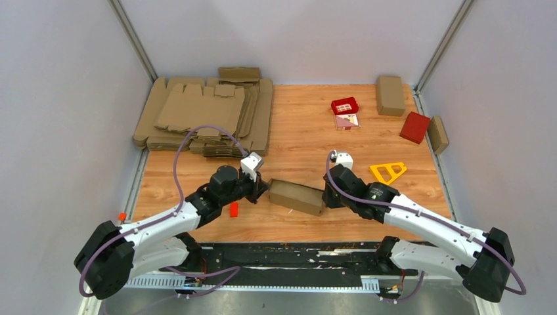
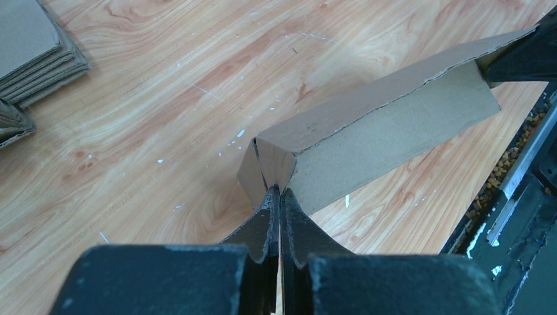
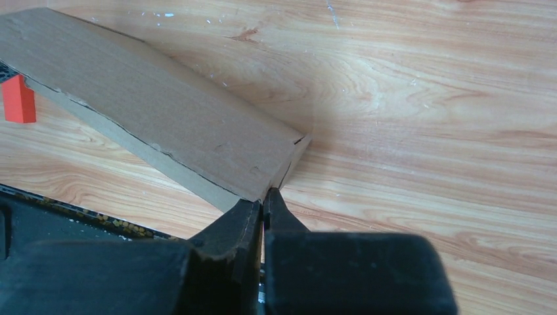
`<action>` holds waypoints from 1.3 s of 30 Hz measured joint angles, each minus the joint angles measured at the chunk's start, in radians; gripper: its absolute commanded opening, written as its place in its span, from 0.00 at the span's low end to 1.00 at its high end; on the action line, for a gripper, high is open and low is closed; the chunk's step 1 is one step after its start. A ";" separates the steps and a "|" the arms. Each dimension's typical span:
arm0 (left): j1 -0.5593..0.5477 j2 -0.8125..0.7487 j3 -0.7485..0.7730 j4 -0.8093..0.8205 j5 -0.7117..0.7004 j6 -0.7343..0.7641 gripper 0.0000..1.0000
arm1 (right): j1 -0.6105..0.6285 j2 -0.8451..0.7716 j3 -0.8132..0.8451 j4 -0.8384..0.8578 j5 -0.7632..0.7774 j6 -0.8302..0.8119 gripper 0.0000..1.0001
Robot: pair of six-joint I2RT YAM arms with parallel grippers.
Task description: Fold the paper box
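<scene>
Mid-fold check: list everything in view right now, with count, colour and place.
paper box: 1, brown, table centre, between both hands
flat cardboard sheets: a stack, brown, far left
folded cartons: 2, brown, far right, one at the wall
red boxes: 2, far right, one on a printed card
triangular frame: 1, yellow, right of centre
small block: 1, red-orange, near left arm
left hand: shut on box end
right hand: shut on other end
</scene>
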 measured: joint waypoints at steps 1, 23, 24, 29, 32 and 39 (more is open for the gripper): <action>-0.003 0.001 0.002 -0.001 -0.003 0.001 0.00 | -0.002 -0.001 0.003 -0.005 -0.001 0.006 0.00; -0.017 0.033 0.117 -0.134 -0.086 0.015 0.00 | -0.047 -0.060 -0.005 -0.016 -0.158 0.101 0.00; -0.016 0.038 0.118 -0.132 -0.086 0.015 0.00 | -0.047 -0.060 -0.005 -0.016 -0.158 0.104 0.00; -0.017 0.065 0.126 -0.116 -0.085 0.014 0.00 | -0.053 -0.060 -0.014 -0.007 -0.159 0.119 0.00; -0.017 0.084 0.128 -0.110 -0.084 0.014 0.00 | -0.054 -0.060 -0.023 0.002 -0.159 0.130 0.00; -0.017 0.092 0.128 -0.106 -0.082 0.011 0.00 | -0.055 -0.050 -0.039 0.024 -0.148 0.150 0.00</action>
